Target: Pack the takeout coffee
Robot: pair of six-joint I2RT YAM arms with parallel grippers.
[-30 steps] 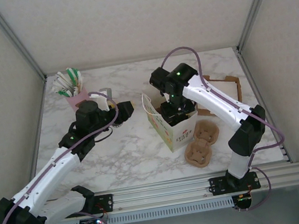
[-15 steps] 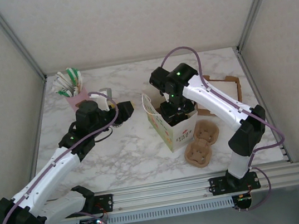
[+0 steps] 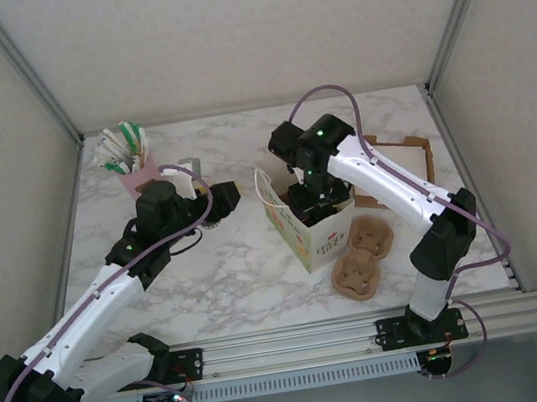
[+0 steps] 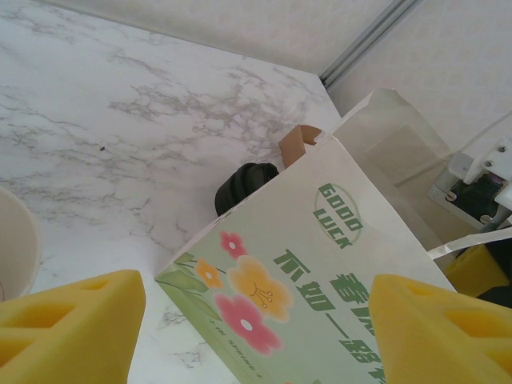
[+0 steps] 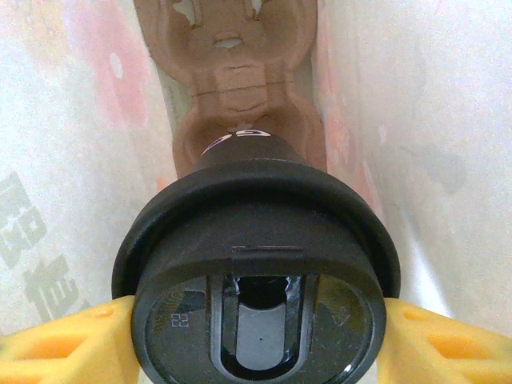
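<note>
**Coffee held upright inside the bag, over the carrier**

My right end effector [image 5: 256,340] is closed on the coffee cup [image 5: 256,264], with a yellow pad against each side by the black lid, so the cup hangs upright and nothing spills. The cup is inside the paper bag [image 3: 307,241], above the brown cup carrier [image 5: 240,88] on the bag's floor. I judge the grip is meant to line it up with a pocket, but I cannot tell whether it is seated. My left end effector [image 4: 256,336] is spread wide and empty, facing the bag's flowered side, likely to steady it on the tabletop [image 3: 228,268].
</note>
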